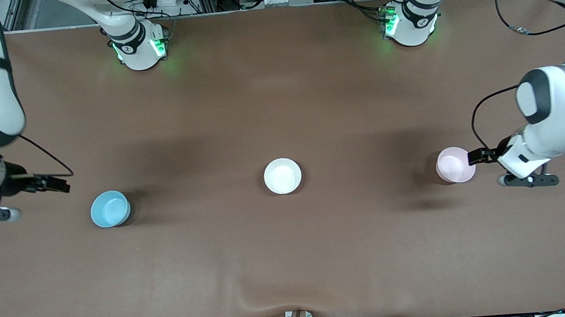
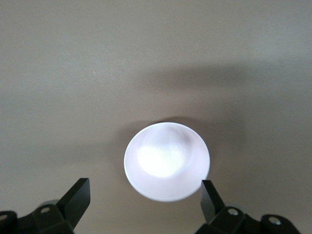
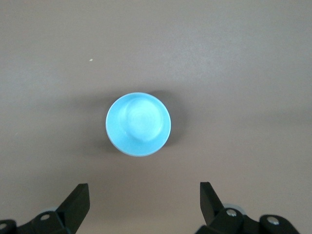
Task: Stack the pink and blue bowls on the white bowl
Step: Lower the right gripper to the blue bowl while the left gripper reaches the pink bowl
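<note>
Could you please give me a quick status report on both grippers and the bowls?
Left gripper open by pink bowl. Right gripper open near blue bowl. White bowl unstacked, nothing obstructing.

Even overhead light fills the scene; soft dark shadows fall at nine o'clock of the pale pink glossy bowl (image 1: pixel 455 164), whose inside glares white in the left wrist view, slightly soft.

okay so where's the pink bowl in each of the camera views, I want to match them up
Front view: pink bowl sits on the table toward the left arm's end, beside the left end effector.
Left wrist view: pink bowl fills the lower middle, just ahead of the open fingers.
Right wrist view: not in it.
Shared landmark: the left end effector, seen in both the front and left wrist views.
</note>
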Available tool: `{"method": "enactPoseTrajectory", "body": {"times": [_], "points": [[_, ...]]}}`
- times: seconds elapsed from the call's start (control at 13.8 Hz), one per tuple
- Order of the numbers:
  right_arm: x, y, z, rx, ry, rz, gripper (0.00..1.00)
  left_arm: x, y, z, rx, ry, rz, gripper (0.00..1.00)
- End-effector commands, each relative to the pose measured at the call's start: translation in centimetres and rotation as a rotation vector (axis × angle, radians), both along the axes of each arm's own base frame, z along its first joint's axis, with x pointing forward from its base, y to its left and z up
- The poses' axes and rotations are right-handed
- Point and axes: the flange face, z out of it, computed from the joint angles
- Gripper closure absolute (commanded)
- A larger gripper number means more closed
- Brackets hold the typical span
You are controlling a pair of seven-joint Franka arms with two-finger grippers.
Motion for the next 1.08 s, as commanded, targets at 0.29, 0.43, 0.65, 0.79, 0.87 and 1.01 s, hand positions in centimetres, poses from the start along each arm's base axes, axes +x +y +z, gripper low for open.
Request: {"method": "enactPoseTrajectory", "body": {"times": [0.29, 0.43, 0.65, 0.79, 0.87, 1.01], "points": [[2.5, -2.4, -11.7, -0.016, -0.005, 0.028, 0.00, -2.5, 1.8, -5.9, 0.014, -0.045, -0.023, 0.15], [3.0, -2.3, -14.5, -0.021, -0.023, 0.031, 0.00, -2.6, 2.7, -6.8, 0.013, -0.051, -0.045, 0.29], [3.3, -2.4, -17.5, -0.026, -0.042, 0.031, 0.00, -2.6, 2.7, -8.0, 0.010, -0.046, -0.046, 0.39], [2.6, -2.4, -19.1, -0.019, -0.010, 0.028, 0.00, -2.7, 2.9, -9.0, 0.008, -0.045, -0.042, 0.41], [2.1, -2.3, -19.9, -0.016, 0.004, 0.028, 0.00, -2.7, 2.9, -9.1, 0.009, -0.048, -0.045, 0.42], [1.9, -2.3, -20.1, -0.015, 0.012, 0.028, 0.22, -2.7, 3.0, -9.3, 0.008, -0.045, -0.051, 0.58]]}}
